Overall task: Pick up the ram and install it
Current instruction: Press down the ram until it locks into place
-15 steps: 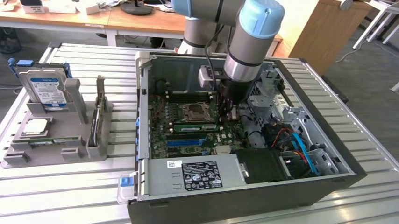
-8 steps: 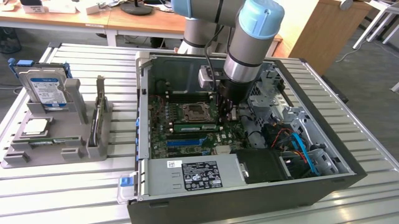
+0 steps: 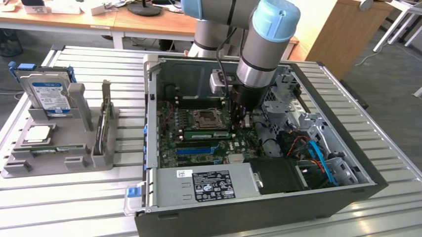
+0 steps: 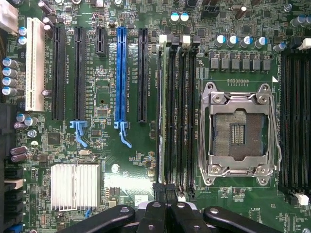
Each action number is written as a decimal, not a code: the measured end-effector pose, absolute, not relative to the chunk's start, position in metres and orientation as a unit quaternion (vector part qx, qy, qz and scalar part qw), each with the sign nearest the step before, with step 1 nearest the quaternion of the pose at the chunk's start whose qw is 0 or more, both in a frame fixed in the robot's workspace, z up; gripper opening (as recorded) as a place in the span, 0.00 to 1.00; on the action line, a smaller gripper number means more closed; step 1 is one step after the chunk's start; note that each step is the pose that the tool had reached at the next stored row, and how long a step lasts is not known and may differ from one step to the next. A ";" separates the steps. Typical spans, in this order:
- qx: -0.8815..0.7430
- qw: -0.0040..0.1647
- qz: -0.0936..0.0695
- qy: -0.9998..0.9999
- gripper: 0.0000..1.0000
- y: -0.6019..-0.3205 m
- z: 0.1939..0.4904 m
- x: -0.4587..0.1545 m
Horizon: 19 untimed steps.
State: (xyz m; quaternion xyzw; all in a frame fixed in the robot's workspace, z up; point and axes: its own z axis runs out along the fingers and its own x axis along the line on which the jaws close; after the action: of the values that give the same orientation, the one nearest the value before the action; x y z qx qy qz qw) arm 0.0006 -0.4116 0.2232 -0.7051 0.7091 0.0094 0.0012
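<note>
As the jaws stand closed, the ram sits slotted below.

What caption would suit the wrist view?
Shut gripper over a motherboard, above memory slots beside the empty CPU socket.

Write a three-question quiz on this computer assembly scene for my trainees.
1. True or false: the CPU socket on the motherboard is empty.
2. Where does the hard drive stand? A: upright in the grey tray beside the case. B: inside the case. C: on the wooden desk.
3. Fill in: under the gripper, among the black expansion slots, one long slot is ___.
Key: 1 true; 2 A; 3 blue.
</note>
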 end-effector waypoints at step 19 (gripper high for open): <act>-0.705 -0.004 0.015 0.709 0.11 -0.412 0.229 0.001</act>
State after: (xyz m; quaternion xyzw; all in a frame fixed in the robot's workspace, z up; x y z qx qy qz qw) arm 0.0007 -0.4116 0.2292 -0.7050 0.7091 0.0149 -0.0043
